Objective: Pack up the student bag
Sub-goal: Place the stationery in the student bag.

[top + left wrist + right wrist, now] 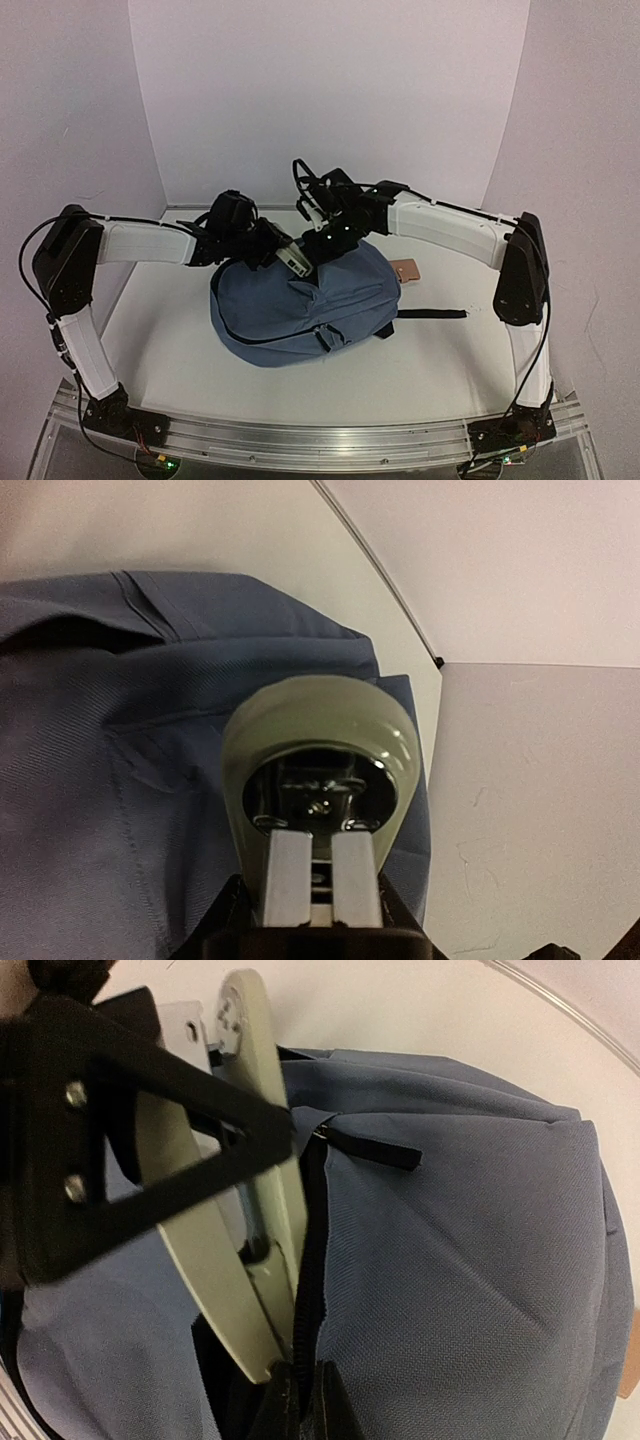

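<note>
The student bag (300, 310), slate-blue and domed, lies in the middle of the table. My left gripper (262, 245) hangs over the bag's top, shut on a pale green stapler (293, 258). In the left wrist view the stapler (320, 730) fills the space ahead of the gripper (318, 920), above the blue fabric (90, 740). My right gripper (305, 1400) is shut on the bag's black zipper edge (312, 1260), right beside the stapler (200, 1250). The stapler's low end sits in the dark gap next to that zipper. A zipper pull (375, 1147) lies flat on the fabric.
A tan, flat book-like thing (407, 270) lies behind the bag on its right. A black strap (430, 315) trails from the bag toward the right arm. White walls close in the table at the back and both sides.
</note>
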